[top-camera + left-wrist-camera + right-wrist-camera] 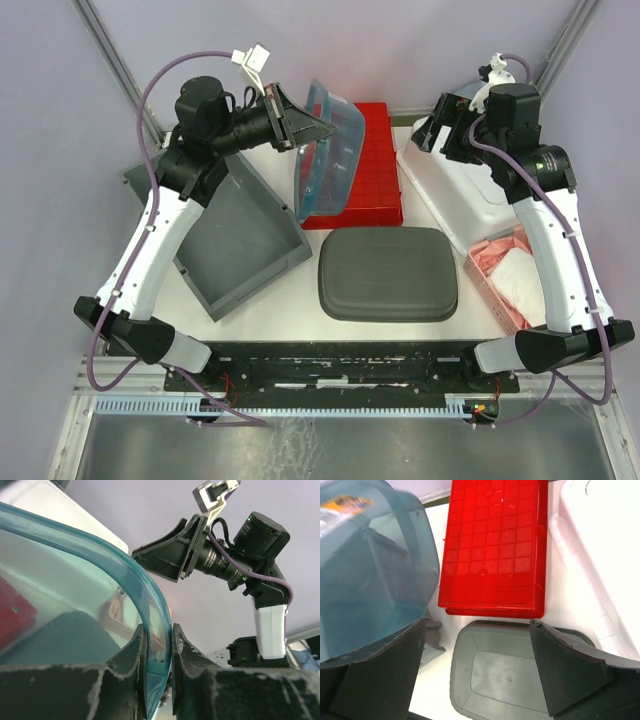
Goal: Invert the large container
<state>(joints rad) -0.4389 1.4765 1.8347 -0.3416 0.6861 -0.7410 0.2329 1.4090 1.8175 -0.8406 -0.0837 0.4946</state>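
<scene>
The large container [325, 150] is a see-through blue plastic tub. It stands tipped on its side above the back middle of the table, its rim toward the left arm. My left gripper [300, 128] is shut on its rim; in the left wrist view the fingers [131, 652] pinch the blue rim [100, 560] between them. The tub fills the upper left of the right wrist view [370, 570]. My right gripper [430, 130] is open and empty, raised to the right of the tub, with its jaws wide apart [477, 670].
A red gridded tray [375, 165] lies behind and under the tub. A dark grey tub [388, 273] sits bottom-up at the centre front. A grey tray [235, 235] lies at the left, a white bin [460, 190] and a pink basket [505, 270] at the right.
</scene>
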